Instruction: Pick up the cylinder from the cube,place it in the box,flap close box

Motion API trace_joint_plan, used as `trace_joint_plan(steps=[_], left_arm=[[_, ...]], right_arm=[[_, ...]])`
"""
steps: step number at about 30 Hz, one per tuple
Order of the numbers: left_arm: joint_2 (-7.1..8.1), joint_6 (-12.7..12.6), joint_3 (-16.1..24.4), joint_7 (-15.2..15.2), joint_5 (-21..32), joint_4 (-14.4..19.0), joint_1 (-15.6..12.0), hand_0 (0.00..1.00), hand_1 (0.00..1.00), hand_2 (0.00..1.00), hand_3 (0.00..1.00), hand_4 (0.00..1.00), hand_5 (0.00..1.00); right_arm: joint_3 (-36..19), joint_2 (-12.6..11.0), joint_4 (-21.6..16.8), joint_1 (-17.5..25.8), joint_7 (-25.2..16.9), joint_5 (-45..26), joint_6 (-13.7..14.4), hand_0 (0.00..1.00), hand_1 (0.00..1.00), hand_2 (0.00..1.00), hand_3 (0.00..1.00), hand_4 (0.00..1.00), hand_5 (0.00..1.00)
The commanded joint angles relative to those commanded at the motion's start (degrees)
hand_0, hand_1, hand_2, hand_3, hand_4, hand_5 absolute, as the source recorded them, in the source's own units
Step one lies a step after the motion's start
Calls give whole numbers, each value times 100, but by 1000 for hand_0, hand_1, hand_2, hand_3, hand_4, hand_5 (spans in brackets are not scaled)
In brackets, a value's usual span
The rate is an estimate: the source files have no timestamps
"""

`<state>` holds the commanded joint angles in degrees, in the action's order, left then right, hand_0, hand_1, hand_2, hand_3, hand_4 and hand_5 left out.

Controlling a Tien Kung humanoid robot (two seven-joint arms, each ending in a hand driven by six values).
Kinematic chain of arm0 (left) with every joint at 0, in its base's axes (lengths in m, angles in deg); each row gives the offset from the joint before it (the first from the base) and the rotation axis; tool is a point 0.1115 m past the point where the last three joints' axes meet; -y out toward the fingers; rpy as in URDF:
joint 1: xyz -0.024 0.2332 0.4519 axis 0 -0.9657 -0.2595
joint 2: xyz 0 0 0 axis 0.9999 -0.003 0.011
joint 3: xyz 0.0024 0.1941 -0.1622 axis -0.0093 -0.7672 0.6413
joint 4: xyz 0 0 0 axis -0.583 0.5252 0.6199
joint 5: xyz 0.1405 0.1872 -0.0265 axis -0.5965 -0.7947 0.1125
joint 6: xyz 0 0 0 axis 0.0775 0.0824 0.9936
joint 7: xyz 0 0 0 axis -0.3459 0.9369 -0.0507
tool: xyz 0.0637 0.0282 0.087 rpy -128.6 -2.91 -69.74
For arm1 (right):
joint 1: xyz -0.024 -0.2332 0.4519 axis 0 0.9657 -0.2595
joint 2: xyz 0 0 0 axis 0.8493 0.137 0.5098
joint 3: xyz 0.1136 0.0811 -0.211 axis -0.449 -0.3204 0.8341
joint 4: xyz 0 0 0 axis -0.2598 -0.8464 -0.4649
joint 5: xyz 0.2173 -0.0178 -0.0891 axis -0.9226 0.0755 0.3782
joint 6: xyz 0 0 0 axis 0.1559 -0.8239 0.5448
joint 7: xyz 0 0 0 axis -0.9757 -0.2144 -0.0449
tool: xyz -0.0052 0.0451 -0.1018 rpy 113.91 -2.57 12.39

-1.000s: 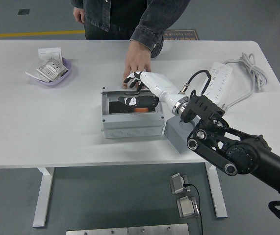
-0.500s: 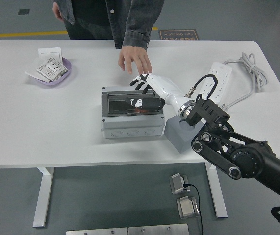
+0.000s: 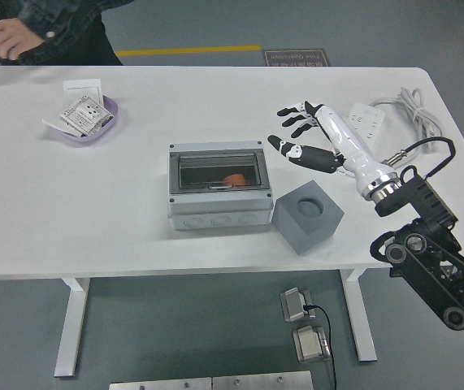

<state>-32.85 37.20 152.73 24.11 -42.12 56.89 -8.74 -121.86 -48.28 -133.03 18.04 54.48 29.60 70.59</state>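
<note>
Now you have the white table (image 3: 93,219) before you, and on it, near the middle, the grey junction box (image 3: 218,195) with its clear flap (image 3: 217,171) lying down flat over the opening. This box looks like hard plastic, stiff and not light, so I judge it will not slide easily when you press on the flap; press on the front edge of the flap, away from the hinge side. Just beside the box, to its right, stands the grey cube (image 3: 308,216), and the round hole on its top is empty. The right hand (image 3: 301,138) hovers above the table, to the right of the box, apart from it, with fingers spread and holding nothing. The orange cylinder (image 3: 234,178) lies inside the box, seen through the flap. It is small, probably light and smooth, so it may roll; take it around the middle, between thumb and fingers.
</note>
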Motion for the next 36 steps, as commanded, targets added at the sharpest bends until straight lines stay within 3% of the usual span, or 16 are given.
trace_joint_plan(steps=[8, 13, 17, 22, 23, 28, 29, 36], left_arm=[[20, 11, -28, -1, 18, 0, 28, 690, 701, 568, 641, 736, 519], [56, 15, -13, -6, -11, 0, 56, 690, 701, 568, 642, 736, 518], [76, 19, -6, -17, -17, 0, 44, 690, 701, 569, 642, 736, 517], [63, 16, -20, -21, 29, 0, -2, 690, 701, 569, 642, 736, 517], [60, 15, -22, -22, 38, 0, -11, 690, 701, 569, 642, 737, 518], [43, 13, -27, -21, 58, 0, -50, 690, 701, 569, 642, 737, 518], [42, 15, -32, -20, 62, 0, -53, 691, 701, 569, 644, 737, 519], [37, 40, -34, -31, 64, 0, -49, 691, 701, 571, 646, 737, 520]], right_arm=[[-1626, 566, 118, 1245, -1107, -1644, 169, 638, 515, 626, 679, 796, 556], [-2373, 617, 279, 1501, -1483, -2507, 110, 604, 501, 604, 647, 800, 564], [-2887, 658, 347, 1526, -1416, -3048, -31, 613, 526, 621, 652, 806, 569], [-3288, 712, 366, 1490, -1179, -2968, -219, 613, 526, 621, 652, 806, 569], [-3314, 718, 367, 1485, -1156, -2946, -235, 636, 565, 642, 688, 842, 621], [-3375, 746, 359, 1482, -1195, -2955, -226, 636, 565, 642, 688, 842, 621], [-3379, 747, 344, 1482, -1236, -2972, -204, 671, 622, 672, 720, 873, 655], [-3389, 743, 153, 1482, -1368, -2952, -107, 681, 622, 669, 716, 860, 639]])
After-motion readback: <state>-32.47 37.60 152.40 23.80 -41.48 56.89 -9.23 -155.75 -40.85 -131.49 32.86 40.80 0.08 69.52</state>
